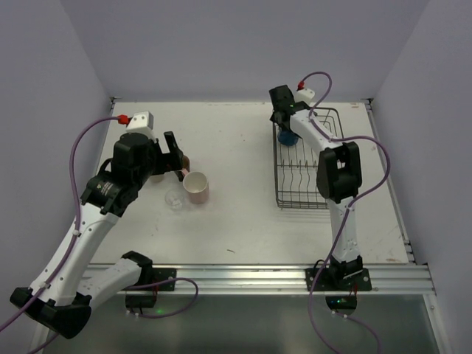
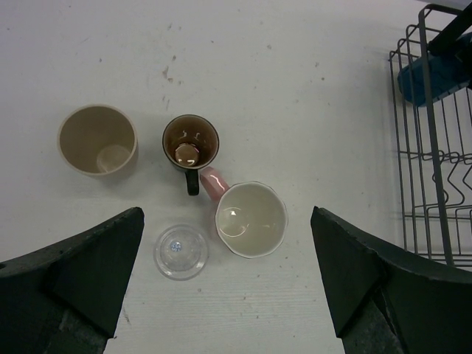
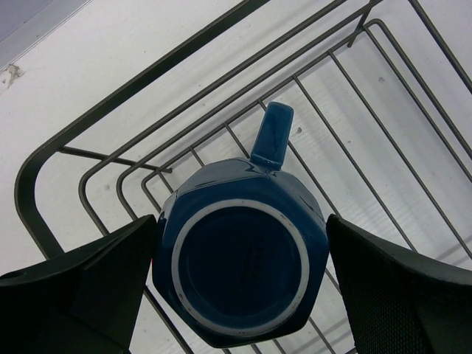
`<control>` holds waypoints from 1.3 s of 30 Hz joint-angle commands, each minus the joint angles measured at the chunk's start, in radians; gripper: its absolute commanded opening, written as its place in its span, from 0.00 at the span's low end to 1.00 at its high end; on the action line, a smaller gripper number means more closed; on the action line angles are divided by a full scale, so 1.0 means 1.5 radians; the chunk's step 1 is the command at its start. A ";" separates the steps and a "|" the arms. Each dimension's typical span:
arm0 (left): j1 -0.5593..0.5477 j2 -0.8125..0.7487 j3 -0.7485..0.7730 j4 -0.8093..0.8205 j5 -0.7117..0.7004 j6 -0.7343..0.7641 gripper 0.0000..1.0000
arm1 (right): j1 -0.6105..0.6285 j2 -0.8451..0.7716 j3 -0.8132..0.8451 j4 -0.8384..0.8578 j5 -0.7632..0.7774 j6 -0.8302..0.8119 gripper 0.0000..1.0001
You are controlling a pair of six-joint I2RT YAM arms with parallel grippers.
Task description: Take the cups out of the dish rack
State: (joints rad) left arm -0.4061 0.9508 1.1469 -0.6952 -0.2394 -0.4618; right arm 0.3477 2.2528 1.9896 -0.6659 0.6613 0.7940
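The blue mug (image 3: 243, 273) sits upside down in the far left corner of the dark wire dish rack (image 1: 310, 184). My right gripper (image 3: 242, 243) is open around the mug, one finger on each side; it also shows in the top view (image 1: 286, 131). Four cups stand on the table to the left: the pale pink cup (image 2: 251, 219), the dark brown mug (image 2: 191, 142), the cream-beige mug (image 2: 97, 139) and the small clear glass (image 2: 181, 251). My left gripper (image 2: 227, 243) hangs open and empty above them.
The rack's wires (image 3: 23, 199) curve closely round the blue mug. The rack's left side (image 2: 435, 184) lies to the right of the cup group. White walls enclose the table at the back and sides.
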 commanded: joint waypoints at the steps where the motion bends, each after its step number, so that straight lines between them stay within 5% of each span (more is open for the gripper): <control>1: 0.004 -0.002 -0.004 0.028 0.004 0.019 0.99 | -0.009 0.008 0.031 0.005 0.007 0.020 0.99; 15: 0.004 -0.006 -0.011 0.030 0.003 0.026 0.99 | -0.011 0.024 0.058 0.005 -0.008 -0.004 0.74; 19: 0.004 -0.005 -0.013 0.032 0.005 0.028 0.99 | -0.012 0.025 0.059 0.005 -0.012 -0.006 0.24; 20: 0.004 -0.005 -0.014 0.032 0.005 0.028 0.99 | -0.012 0.024 0.058 0.005 -0.012 -0.002 0.02; 39: 0.004 -0.002 -0.041 0.065 0.052 0.007 0.99 | -0.031 -0.169 -0.051 0.001 -0.108 -0.010 0.00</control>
State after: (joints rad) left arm -0.4061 0.9508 1.1030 -0.6521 -0.2043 -0.4526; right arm 0.3069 2.1429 1.9076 -0.6964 0.5030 0.7765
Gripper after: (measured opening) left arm 0.992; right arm 0.821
